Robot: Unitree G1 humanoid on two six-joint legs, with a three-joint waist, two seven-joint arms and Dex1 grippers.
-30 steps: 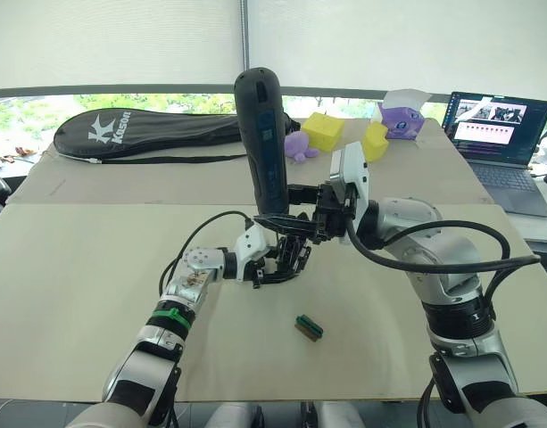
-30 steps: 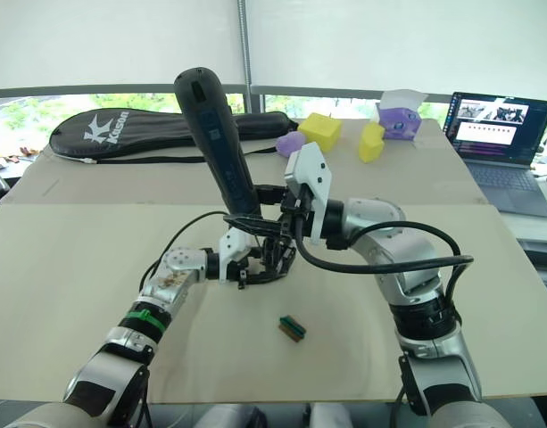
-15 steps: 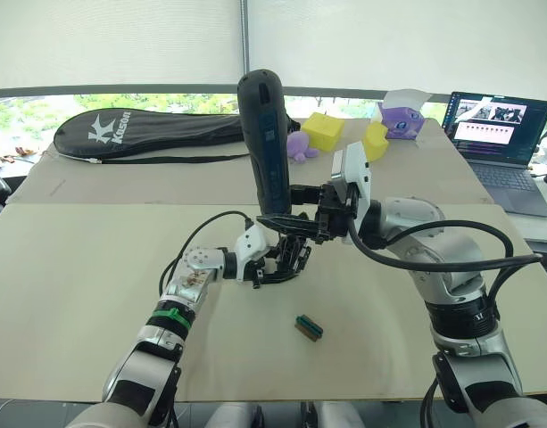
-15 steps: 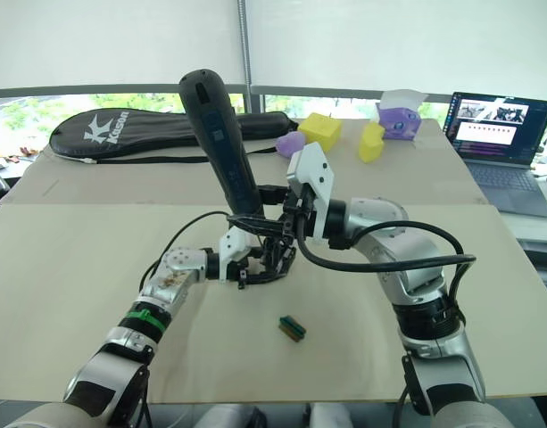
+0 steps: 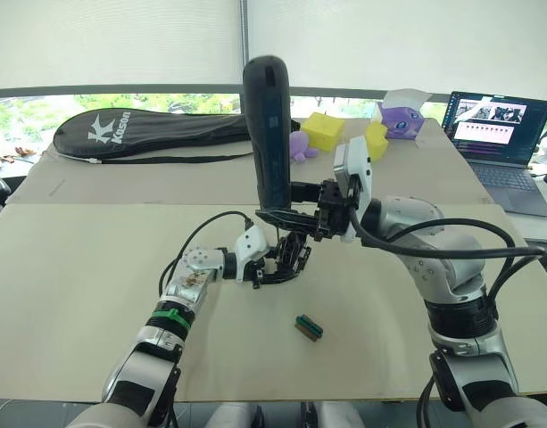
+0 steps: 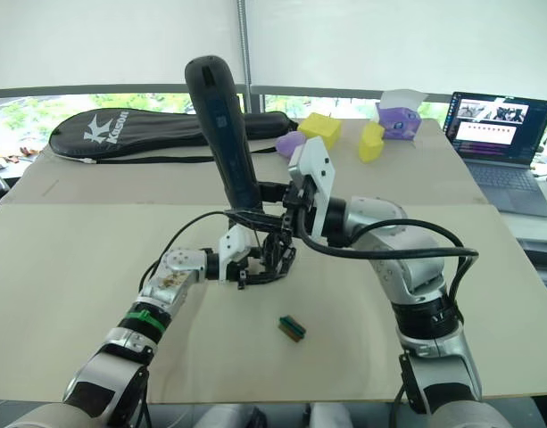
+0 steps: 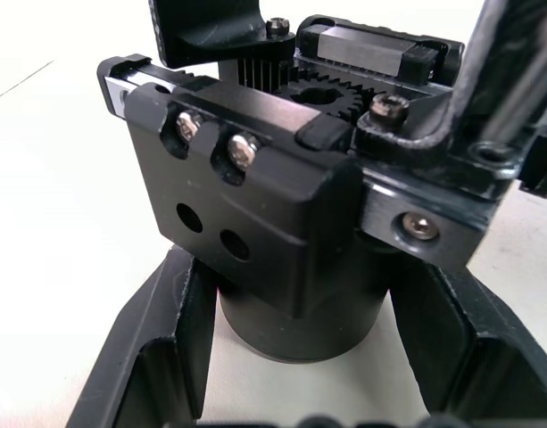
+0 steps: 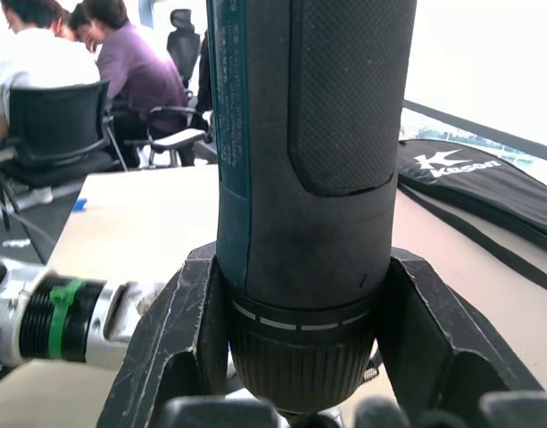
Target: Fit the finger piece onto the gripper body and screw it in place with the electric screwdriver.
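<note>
My left gripper [image 5: 282, 264] is shut on the gripper body [image 5: 289, 256], a small black block with gear teeth and screws [image 7: 282, 169], held just above the table. A black part with a screw head [image 7: 221, 27] sits against its toothed rail; I cannot tell if this is the finger piece. My right gripper [image 5: 295, 214] is shut on the electric screwdriver [image 5: 269, 134], a long dark cylinder [image 8: 300, 152] standing almost upright. Its lower end points down at the gripper body.
A small green-and-brown block [image 5: 309, 327] lies on the table in front of the grippers. At the back are a black racket bag [image 5: 157, 129], yellow blocks [image 5: 322, 131], purple toys [image 5: 400, 120] and a laptop [image 5: 501, 134]. Seated people [image 8: 121, 62] show in the right wrist view.
The right gripper has tilted the screwdriver from leaning left to nearly upright, its top end moving right and a little higher. The left gripper and gripper body have stayed put.
</note>
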